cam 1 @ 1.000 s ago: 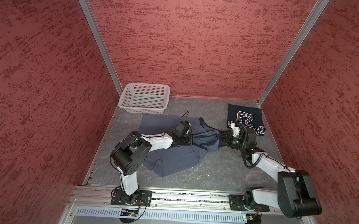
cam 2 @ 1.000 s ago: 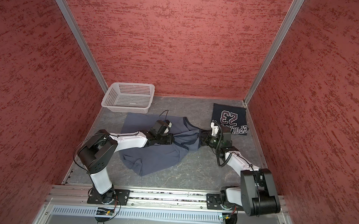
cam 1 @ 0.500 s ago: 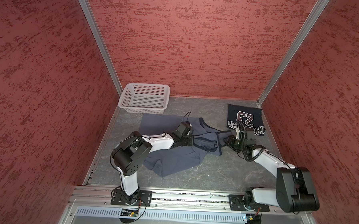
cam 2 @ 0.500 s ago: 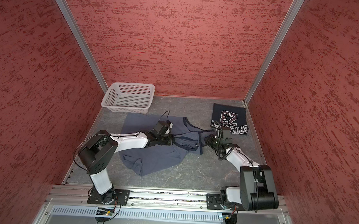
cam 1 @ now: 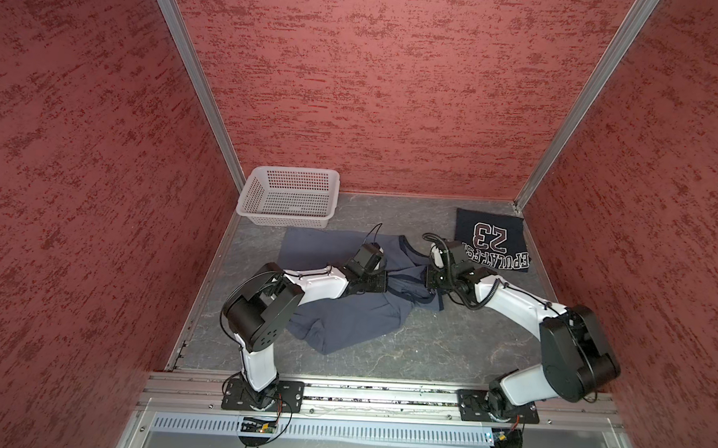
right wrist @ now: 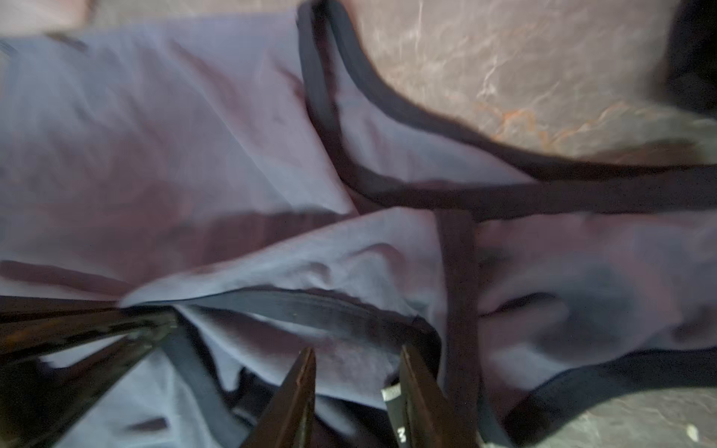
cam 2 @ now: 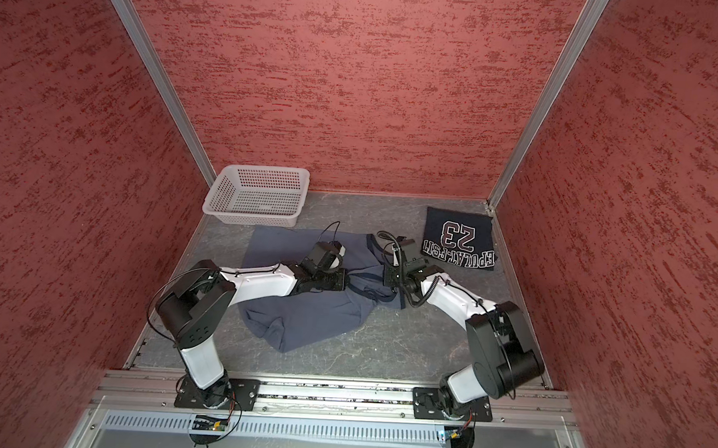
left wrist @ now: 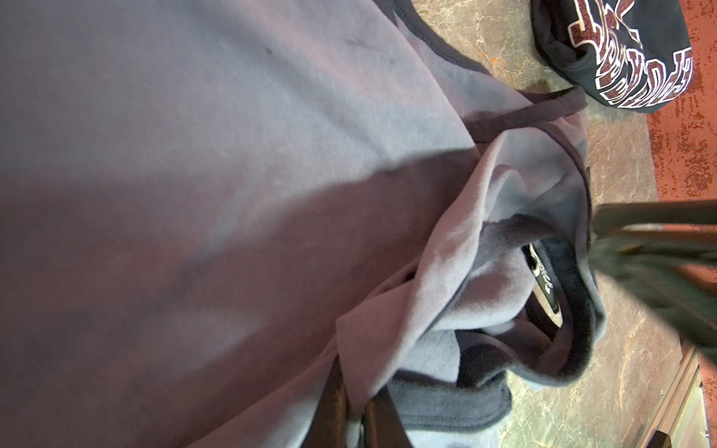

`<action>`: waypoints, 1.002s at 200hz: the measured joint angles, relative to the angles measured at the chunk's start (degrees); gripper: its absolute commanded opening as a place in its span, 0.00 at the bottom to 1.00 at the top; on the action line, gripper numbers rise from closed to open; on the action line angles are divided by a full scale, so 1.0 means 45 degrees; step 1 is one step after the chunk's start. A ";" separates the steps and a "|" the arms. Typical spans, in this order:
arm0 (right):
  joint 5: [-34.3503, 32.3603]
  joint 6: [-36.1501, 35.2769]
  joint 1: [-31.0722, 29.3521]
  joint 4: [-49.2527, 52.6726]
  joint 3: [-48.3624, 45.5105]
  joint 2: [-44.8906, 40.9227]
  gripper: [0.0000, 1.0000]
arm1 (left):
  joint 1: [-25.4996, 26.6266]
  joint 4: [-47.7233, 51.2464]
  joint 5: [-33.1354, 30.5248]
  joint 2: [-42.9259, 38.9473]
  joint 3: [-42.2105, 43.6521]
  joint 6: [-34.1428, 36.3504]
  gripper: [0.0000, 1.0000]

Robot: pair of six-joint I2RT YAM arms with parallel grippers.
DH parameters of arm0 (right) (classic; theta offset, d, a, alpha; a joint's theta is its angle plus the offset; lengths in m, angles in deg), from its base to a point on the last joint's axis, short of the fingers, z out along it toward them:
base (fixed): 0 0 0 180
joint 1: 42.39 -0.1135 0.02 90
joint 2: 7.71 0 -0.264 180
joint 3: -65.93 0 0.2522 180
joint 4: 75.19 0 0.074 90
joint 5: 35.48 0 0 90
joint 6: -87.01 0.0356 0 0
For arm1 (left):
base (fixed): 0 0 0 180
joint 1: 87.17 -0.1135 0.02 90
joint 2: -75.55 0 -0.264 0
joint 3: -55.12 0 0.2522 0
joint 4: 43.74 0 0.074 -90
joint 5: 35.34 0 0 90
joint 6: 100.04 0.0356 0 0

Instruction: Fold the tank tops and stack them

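Mid-fold: pinching grey tank top (cam 1: 345, 316), rumpled mid-frame, with left gripper (left wrist: 355, 411); straddling its collar with right gripper (right wrist: 357, 388), jaws apart. Already folded at upper right: navy tank top (cam 1: 492, 239). Next, probably: closing right, spreading cloth flat.

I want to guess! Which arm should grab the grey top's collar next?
Right, probably. The right gripper is open over the grey top by its collar; the left gripper is shut on the cloth.

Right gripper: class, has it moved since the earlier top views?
Yes. The right gripper has shifted left, away from the unmoved navy "23" tank top, over the grey tank top.
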 measured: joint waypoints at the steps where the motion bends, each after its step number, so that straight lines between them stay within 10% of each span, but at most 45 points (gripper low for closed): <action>1: -0.0015 -0.0010 0.0000 0.0010 0.0005 0.0019 0.38 | 0.0000 0.0000 0.0000 0.0000 0.0000 -0.0005 0.12; 99: -0.1248 -0.0801 0.0000 0.0942 0.0447 0.1297 0.41 | -0.0039 -0.0024 0.0005 0.0000 0.0000 0.0000 0.13; 200: -0.1418 -0.0447 -0.0068 0.1297 0.0330 0.1326 0.10 | -0.0015 0.0039 0.0083 0.0000 -0.0024 0.0053 0.23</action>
